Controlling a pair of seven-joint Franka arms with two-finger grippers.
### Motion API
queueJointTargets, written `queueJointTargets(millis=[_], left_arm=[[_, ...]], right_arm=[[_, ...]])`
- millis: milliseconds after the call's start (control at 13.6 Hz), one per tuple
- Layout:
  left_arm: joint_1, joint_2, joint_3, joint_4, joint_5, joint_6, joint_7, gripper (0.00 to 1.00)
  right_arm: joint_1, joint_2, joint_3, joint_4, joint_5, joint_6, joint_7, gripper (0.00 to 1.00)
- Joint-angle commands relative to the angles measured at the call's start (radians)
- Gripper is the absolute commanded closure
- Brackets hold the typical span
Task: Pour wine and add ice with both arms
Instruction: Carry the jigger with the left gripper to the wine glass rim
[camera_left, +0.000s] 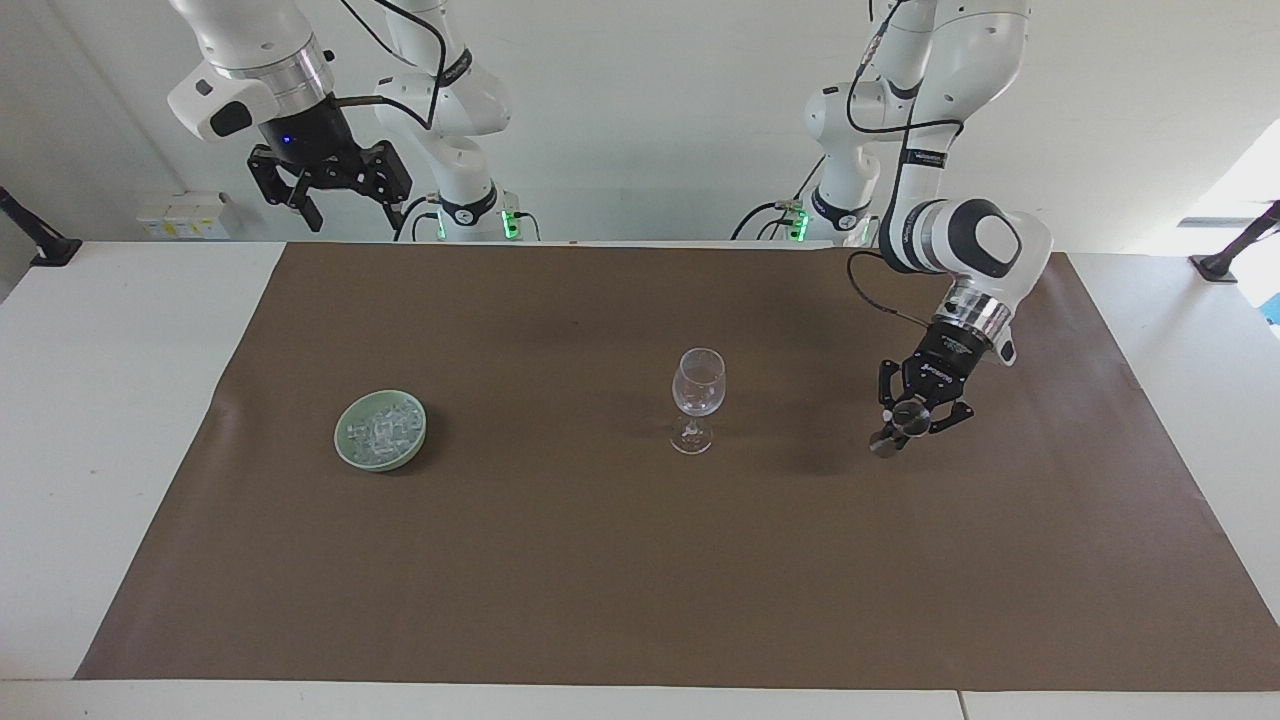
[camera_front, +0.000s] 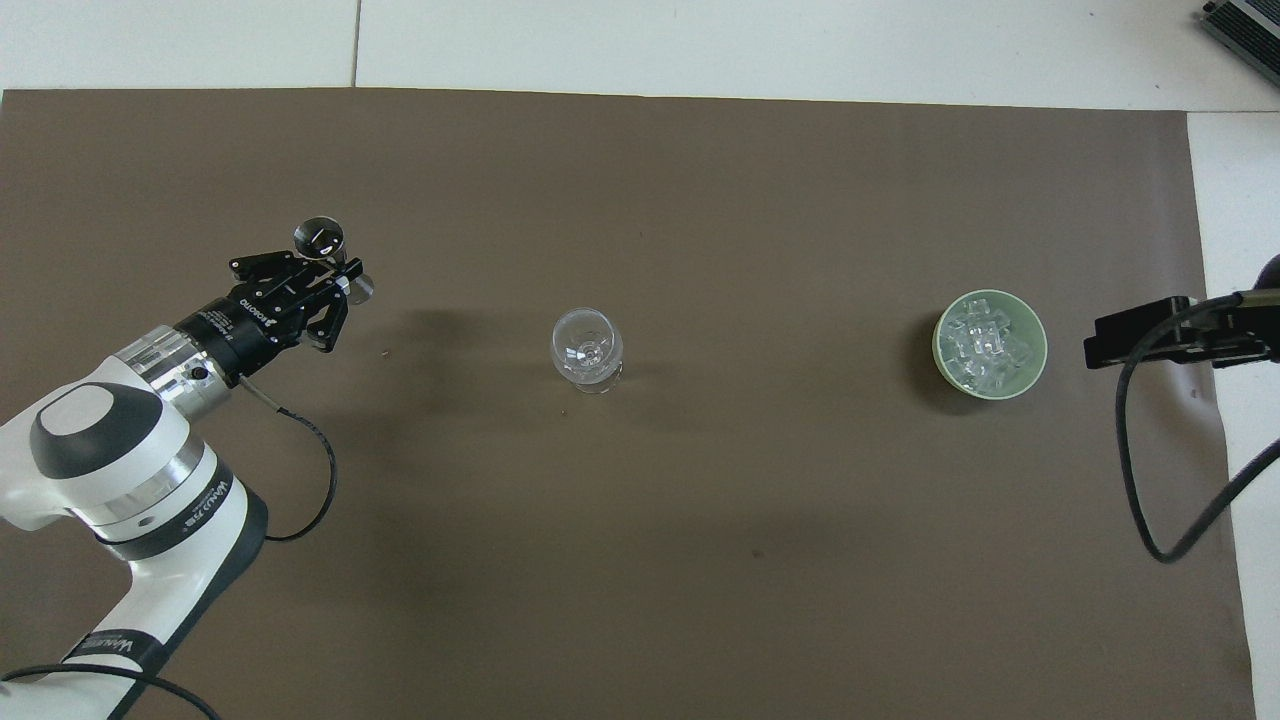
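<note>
Standing mid-mat: one empty wine glass (camera_left: 697, 398), upright. Pale green bowl (camera_left: 380, 430) of ice (camera_front: 985, 342), toward the right arm's end of the brown mat (camera_left: 600, 560). Left gripper (camera_left: 893, 434), white lettering on its body unreadable, clamped on a small shiny metal cup (camera_front: 320, 236), raised over the mat beside the glass. Right gripper (camera_left: 325, 190), fingers spread wide, empty, waiting high above the mat's edge.

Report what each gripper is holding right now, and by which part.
The left gripper is shut on a small metal double-ended measuring cup, gripped at its narrow middle, above the brown mat. The right gripper is open, holding nothing.
</note>
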Motion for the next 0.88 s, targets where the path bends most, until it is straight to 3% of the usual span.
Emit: queueJointTargets(millis=[0,293,806], left_arm=[[-0.064,-0.048,0.008,-0.002,-0.030,0.034,-0.006,1.00],[-0.147,-0.086,0.008,-0.002,-0.035,0.047,0.052,1.00],[-0.279,-0.083,0.008,0.030,-0.033,0.094,0.196,1.00]], right_arm=[[0.003,-0.017,-0.008,-0.023,0.006,0.010,-0.011,0.00],[0.003,-0.017,-0.008,-0.023,0.006,0.010,-0.011,0.00],[0.003,-0.017,-0.008,-0.023,0.006,0.010,-0.011,0.00]])
